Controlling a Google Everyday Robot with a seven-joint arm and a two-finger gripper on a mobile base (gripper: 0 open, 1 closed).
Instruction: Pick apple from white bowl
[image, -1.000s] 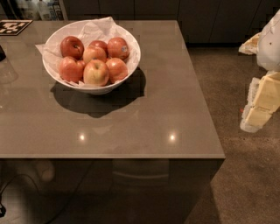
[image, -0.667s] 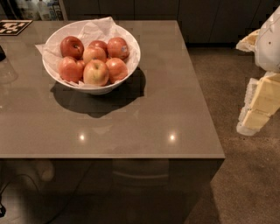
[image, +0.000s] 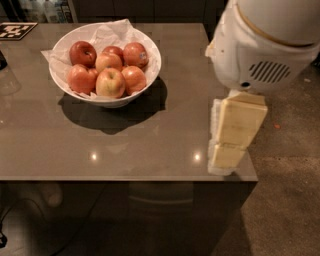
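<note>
The white bowl (image: 148, 75), lined with crumpled white paper, stands at the table's far left. It holds several orange-red apples. One apple (image: 111, 83) with yellowish streaks lies at the front middle, and a darker red apple (image: 82, 53) lies at the back left. My arm's white body (image: 265, 45) fills the upper right. My cream-coloured gripper (image: 227, 156) hangs below it over the table's right front corner, well to the right of the bowl and apart from it.
The grey-brown table (image: 150, 140) has its front edge low in the view and its right edge under my arm. A black-and-white marker tag (image: 12, 30) lies at the far left corner. Brown floor (image: 285, 200) lies to the right.
My arm has swung left from the right edge of the view to above the table's right front corner and looms larger. Bowl and apples have not moved.
</note>
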